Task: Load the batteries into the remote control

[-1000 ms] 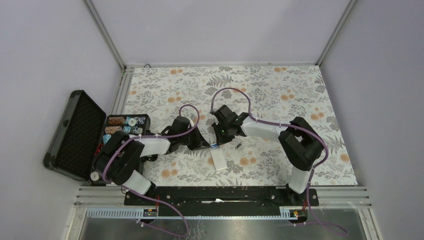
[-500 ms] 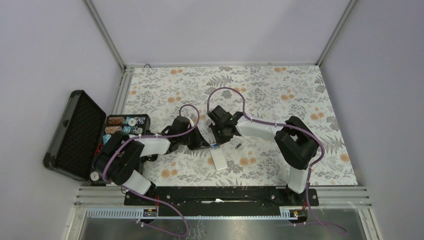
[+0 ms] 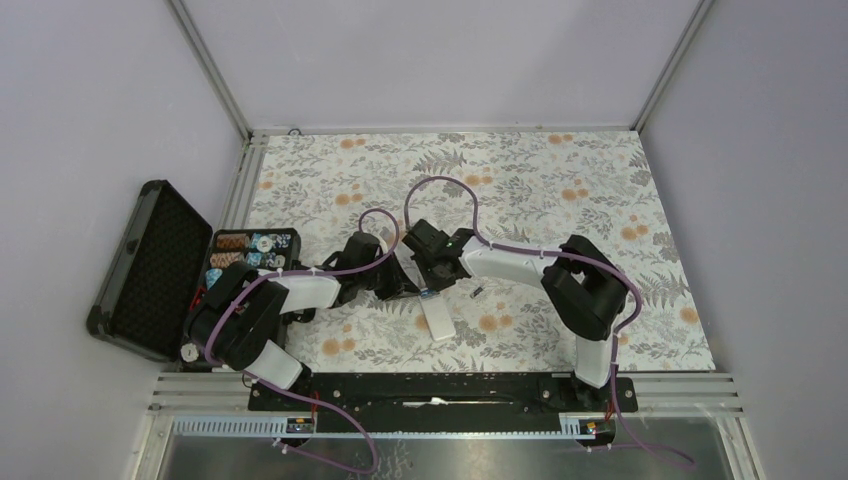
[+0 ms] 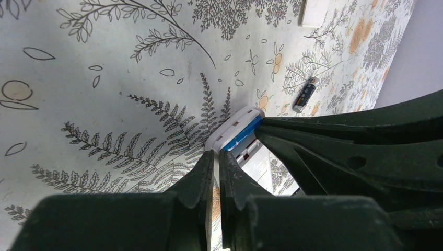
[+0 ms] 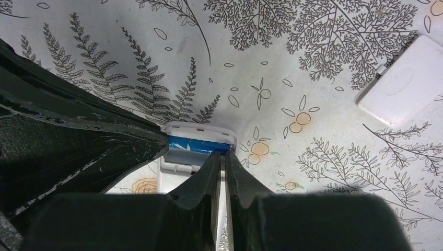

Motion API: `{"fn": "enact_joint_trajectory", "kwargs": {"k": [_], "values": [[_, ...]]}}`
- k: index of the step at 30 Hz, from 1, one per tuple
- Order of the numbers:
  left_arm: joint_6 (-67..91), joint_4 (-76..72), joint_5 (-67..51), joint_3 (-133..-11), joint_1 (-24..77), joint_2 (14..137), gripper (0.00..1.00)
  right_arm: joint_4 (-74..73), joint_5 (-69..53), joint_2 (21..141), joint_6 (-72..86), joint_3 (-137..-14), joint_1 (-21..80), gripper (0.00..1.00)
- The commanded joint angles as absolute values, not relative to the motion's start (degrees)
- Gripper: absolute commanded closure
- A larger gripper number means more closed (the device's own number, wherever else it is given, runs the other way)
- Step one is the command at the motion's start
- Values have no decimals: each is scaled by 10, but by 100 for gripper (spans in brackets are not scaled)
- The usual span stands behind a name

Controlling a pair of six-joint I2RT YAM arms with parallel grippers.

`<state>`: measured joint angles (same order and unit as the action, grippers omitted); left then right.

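Note:
The white remote control (image 3: 438, 320) lies back-up on the floral mat, its battery bay (image 5: 197, 146) open at the far end. One blue battery (image 5: 198, 145) sits in the bay and also shows in the left wrist view (image 4: 242, 134). The second battery (image 3: 479, 292) lies loose on the mat to the right, seen in the left wrist view too (image 4: 305, 94). My right gripper (image 5: 223, 156) is shut, its tips against the right end of the battery in the bay. My left gripper (image 4: 216, 154) is shut and empty, its tips at the remote's left edge by the bay.
The white battery cover (image 5: 406, 88) lies apart on the mat, also at the top of the left wrist view (image 4: 313, 10). A black case (image 3: 150, 268) stands open at the left edge, with poker chips (image 3: 247, 250) in its tray.
My right gripper has turned a little in place at the remote's bay end. The left arm, the remote and the loose battery have not moved.

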<state>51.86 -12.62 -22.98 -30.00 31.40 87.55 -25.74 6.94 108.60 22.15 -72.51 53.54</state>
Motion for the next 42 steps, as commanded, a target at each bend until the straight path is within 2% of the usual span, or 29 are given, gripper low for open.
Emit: {"fn": "enact_joint_trajectory", "kwargs": {"k": [1,12,21,33,42], "values": [[507,-171,-246,-317,317,872,95,-245,100,1139,245,-720,558,88],[504,-178,-250,-312,317,871,95,-258,134,1152,266,-722,577,90],[501,-178,-252,-308,317,866,95,-258,164,1108,274,-728,578,90],[501,-170,-243,-306,317,859,95,-258,212,1028,256,-735,578,82],[499,-146,-235,-309,317,838,90,-256,171,963,247,-675,577,80]]}}
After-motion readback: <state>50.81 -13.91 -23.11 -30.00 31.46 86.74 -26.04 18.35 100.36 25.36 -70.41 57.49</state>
